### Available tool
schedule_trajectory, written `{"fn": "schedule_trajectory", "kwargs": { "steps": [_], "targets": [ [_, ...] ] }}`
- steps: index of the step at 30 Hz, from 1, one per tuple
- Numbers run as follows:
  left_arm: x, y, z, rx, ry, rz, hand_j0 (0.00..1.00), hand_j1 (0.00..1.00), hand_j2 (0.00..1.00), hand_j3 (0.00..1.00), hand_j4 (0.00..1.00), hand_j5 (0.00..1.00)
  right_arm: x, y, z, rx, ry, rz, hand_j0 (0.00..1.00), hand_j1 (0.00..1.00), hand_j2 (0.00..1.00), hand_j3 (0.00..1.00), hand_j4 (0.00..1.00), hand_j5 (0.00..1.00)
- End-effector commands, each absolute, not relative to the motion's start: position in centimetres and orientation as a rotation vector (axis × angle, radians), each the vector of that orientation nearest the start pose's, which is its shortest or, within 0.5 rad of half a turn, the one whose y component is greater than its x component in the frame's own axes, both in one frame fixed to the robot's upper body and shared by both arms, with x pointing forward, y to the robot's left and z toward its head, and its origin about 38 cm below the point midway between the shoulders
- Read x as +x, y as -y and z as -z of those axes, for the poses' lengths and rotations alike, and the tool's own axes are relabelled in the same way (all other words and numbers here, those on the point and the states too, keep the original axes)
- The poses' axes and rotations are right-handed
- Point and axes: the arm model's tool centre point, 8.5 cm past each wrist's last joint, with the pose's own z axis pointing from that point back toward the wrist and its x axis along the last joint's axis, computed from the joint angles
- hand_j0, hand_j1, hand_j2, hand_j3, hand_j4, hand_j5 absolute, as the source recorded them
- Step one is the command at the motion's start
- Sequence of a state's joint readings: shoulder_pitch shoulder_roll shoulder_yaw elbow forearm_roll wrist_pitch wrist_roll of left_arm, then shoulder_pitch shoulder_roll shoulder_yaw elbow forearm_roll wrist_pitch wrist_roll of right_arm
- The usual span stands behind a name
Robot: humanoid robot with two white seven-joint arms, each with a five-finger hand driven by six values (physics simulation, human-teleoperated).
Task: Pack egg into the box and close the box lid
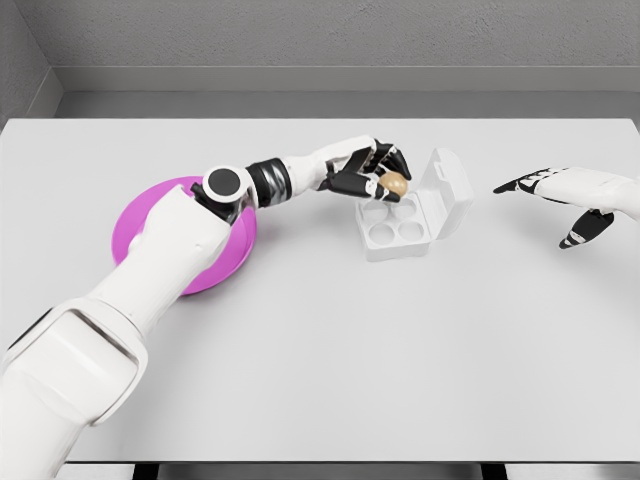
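Here my left robot hand (372, 168) grips the small tan oval egg (395, 184), long axis roughly level, just above the open white plastic four-cup box (400, 220), while my right robot hand (560, 195) hovers open.

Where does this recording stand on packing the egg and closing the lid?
Done: the brown egg is off the round magenta plate, gripped by the left hand. In hand: the egg sits over the white four-cup egg box, whose visible cups look empty. Left: releasing the egg and shutting the hinged lid, which stands open. The right hand hovers open nearby.
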State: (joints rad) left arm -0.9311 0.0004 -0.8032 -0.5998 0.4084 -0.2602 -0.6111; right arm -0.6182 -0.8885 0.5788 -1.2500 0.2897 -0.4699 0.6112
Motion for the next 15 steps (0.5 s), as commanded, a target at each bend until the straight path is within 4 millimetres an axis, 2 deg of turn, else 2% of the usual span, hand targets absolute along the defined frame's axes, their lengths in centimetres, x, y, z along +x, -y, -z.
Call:
{"fn": "schedule_trajectory", "kwargs": {
  "steps": [1,15],
  "targets": [
    [52.82,-5.12,-13.92,-0.612,1.409,1.069,0.38,0.38,0.38,0.38,0.38,0.38,44.54,39.56,-19.27,-0.407,1.129,-1.813,1.0,1.0,1.0,1.0,1.0,1.0],
    [52.77,-5.28,-13.8,-0.622,1.416,1.046,0.38,0.38,0.38,0.38,0.38,0.38,44.5,39.46,-19.15,-0.403,1.127,-1.817,1.0,1.0,1.0,1.0,1.0,1.0]
  ]
}}
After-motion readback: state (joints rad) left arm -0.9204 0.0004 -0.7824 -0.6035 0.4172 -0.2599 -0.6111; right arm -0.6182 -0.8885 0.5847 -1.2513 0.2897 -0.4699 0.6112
